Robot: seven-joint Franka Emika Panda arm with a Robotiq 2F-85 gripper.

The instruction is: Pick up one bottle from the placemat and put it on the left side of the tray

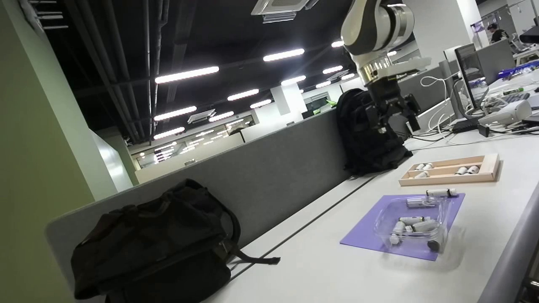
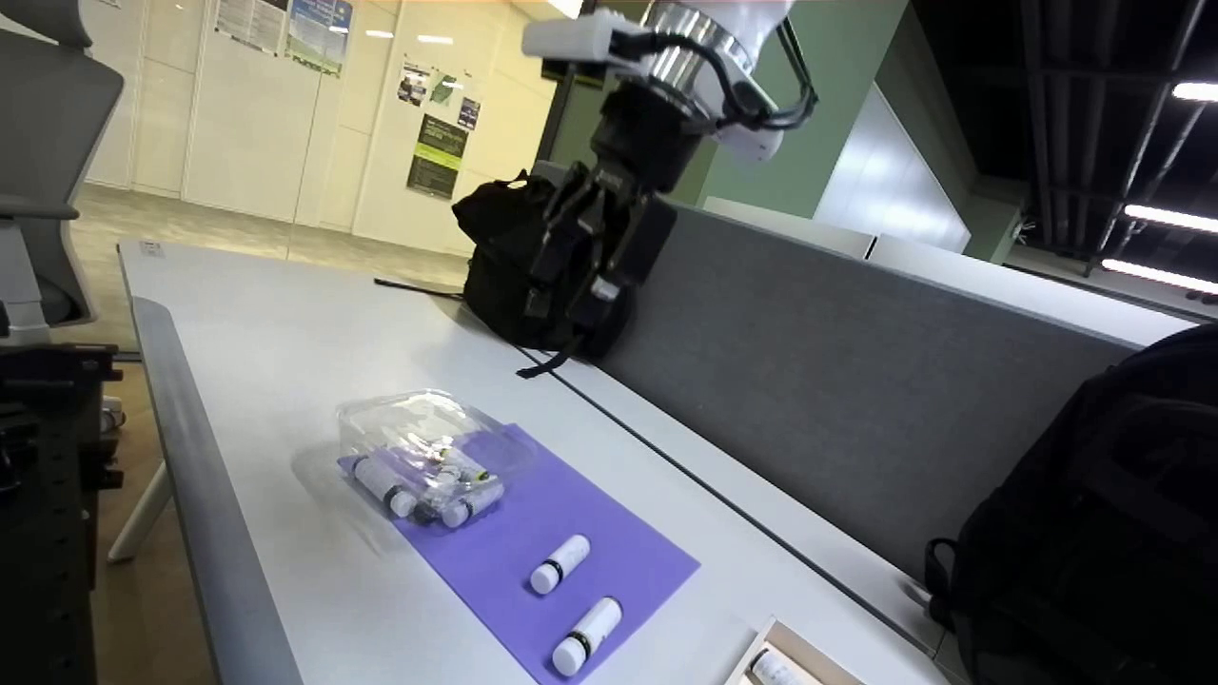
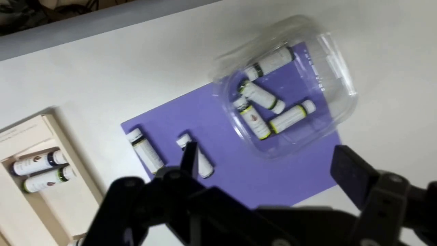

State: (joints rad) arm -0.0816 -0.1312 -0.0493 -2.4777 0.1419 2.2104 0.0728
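Grey partitioning (image 1: 290, 164) lines the white table (image 2: 266, 314) carrying a flat rectangular purple mat (image 3: 223, 136). Near one mat end, a shallow light tan wooden tray (image 1: 450, 179) contains small labelled bottles (image 3: 36, 165). On the mat, one white cylindrical bottle (image 3: 147, 154) lies along that end, a second white bottle (image 3: 205, 166) nearer the middle. A clear plastic container (image 3: 338, 68) overlaps the mat's opposite end with more white bottles (image 3: 275, 62) inside. Higher than the mat, the black claw (image 3: 266, 162) stands wide.
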